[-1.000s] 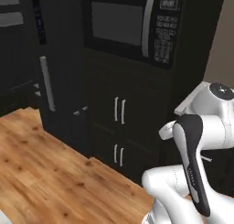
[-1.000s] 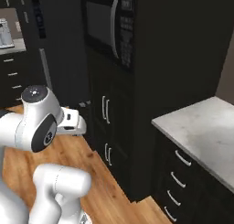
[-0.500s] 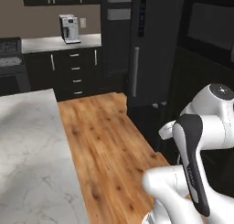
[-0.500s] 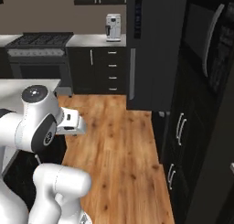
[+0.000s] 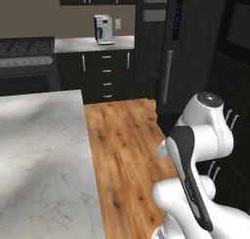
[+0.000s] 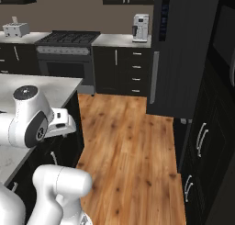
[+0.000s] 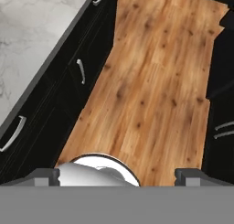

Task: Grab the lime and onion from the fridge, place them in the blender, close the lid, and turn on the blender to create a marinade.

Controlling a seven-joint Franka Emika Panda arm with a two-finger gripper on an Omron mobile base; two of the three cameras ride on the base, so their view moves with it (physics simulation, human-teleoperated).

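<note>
The fridge (image 5: 188, 62) is a tall black appliance with a long grey handle, and its doors are open. It stands right of centre in the left base view and at the back right (image 6: 179, 59) in the right base view. The lime, the onion, the blender and the lid are out of view. In the hand view my gripper (image 7: 119, 176) points down at the wooden floor. It is open, its two dark fingertips (image 7: 45, 175) stand far apart, and nothing lies between them.
A marble-topped island (image 5: 39, 155) with black drawers (image 7: 82, 70) lies to my left. Wooden floor (image 6: 133, 146) runs between it and the dark wall cabinets (image 6: 206, 141) on the right. At the back are a stove (image 6: 66, 40), a coffee machine (image 5: 103, 28) and a toaster (image 6: 15, 29).
The whole scene has shifted as the base turned: the microwave cabinets slid off to the right, the fridge and back counter moved in from the left, and the stove and island came into view. The gripper stays open.
</note>
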